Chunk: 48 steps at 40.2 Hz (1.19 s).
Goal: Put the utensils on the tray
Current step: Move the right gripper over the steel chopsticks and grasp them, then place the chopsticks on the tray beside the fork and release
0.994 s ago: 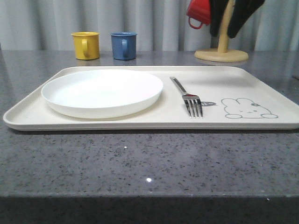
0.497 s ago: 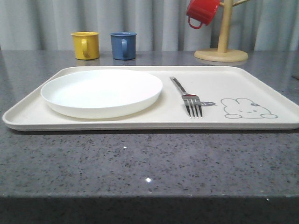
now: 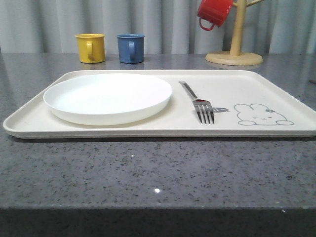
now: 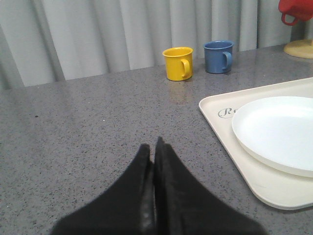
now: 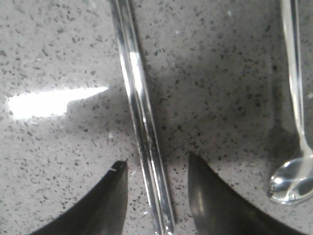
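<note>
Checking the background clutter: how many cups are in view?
3. A yellow cup and a blue cup stand side by side on the counter behind the tray. A red cup hangs on the wooden stand. More may sit outside the views.

light: even, bright | glare: countertop (image 5: 54,103) (overhead reflection) | blur: left gripper (image 4: 154,147) soft

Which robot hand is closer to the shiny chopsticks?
The right. The right gripper has its open jaws on either side of the chopsticks on the counter. The left gripper is shut over bare counter beside the tray.
</note>
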### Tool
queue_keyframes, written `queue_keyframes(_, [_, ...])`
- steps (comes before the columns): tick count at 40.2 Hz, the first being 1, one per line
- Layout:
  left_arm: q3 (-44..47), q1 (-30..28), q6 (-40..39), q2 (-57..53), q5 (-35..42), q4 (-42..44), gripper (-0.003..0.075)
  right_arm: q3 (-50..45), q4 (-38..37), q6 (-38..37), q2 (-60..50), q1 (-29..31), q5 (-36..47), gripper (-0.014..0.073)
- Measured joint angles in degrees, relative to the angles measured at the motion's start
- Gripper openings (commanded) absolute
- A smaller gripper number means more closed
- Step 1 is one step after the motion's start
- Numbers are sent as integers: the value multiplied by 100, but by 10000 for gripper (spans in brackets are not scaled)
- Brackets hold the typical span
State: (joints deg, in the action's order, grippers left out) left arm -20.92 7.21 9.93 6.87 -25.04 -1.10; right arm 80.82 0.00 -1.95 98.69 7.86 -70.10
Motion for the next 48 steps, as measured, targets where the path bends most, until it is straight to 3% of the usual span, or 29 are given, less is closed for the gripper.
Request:
queue_keyframes(12, [0, 0, 0, 0, 0, 0, -18, -13, 0, 0, 257, 0, 50, 299])
queue_keyframes(28, [0, 0, 0, 0, 0, 0, -18, -13, -65, 12, 257, 0, 53, 25])
queue_keyframes(39, [0, 0, 0, 0, 0, 0, -18, -13, 0, -165, -17, -37, 42, 20])
queue_keyframes(48, [0, 0, 0, 0, 0, 0, -18, 483, 0, -605, -606, -662, -4, 20])
